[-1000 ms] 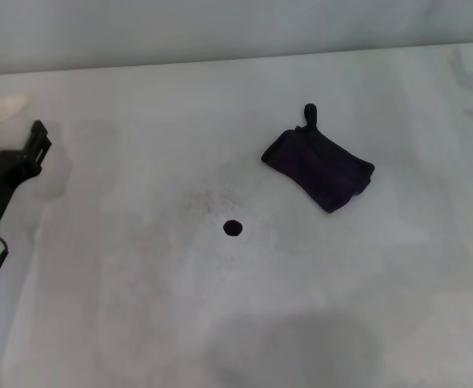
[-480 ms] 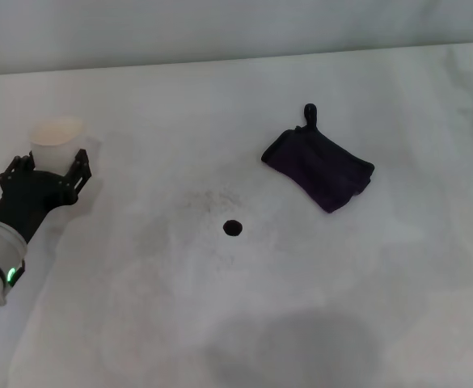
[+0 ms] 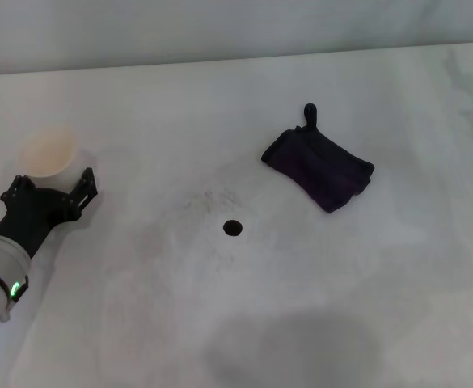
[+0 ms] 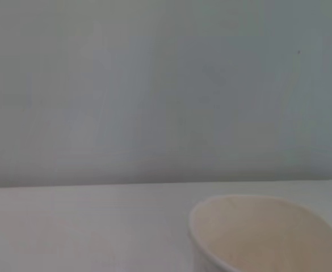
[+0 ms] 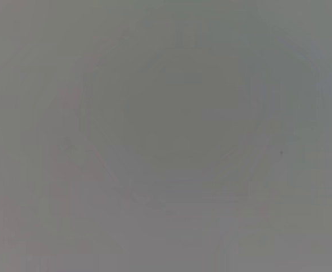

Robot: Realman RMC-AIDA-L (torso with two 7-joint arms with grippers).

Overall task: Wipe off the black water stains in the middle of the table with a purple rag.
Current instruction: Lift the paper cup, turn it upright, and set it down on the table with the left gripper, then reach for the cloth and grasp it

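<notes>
1. One wide, flat white table (image 3: 317,307) fills the head view; smooth, matt surface with faint grey mottling and a pale grey speckled smudge (image 3: 208,198) near its middle.
2. Left arm: white cylindrical forearm at the table's left edge, ending in the black left gripper (image 3: 52,187). Its two dark prongs stand spread apart with the cup between them. Right gripper not seen in any view; the right wrist view is plain grey.
3. Very dark purple folded rag (image 3: 318,168), soft cloth, roughly rectangular, lying flat on the table right of centre; a small loop tab (image 3: 309,114) sticks out at its far corner. Nothing touches it.
4. White paper cup (image 3: 47,153), round open mouth, pale cream inside, stands upright between the left gripper's prongs; its curved rim (image 4: 256,199) shows in the left wrist view.
5. Small round black water stain (image 3: 233,228), solid dot, mid-table, just below the speckled smudge and well apart from the rag.
</notes>
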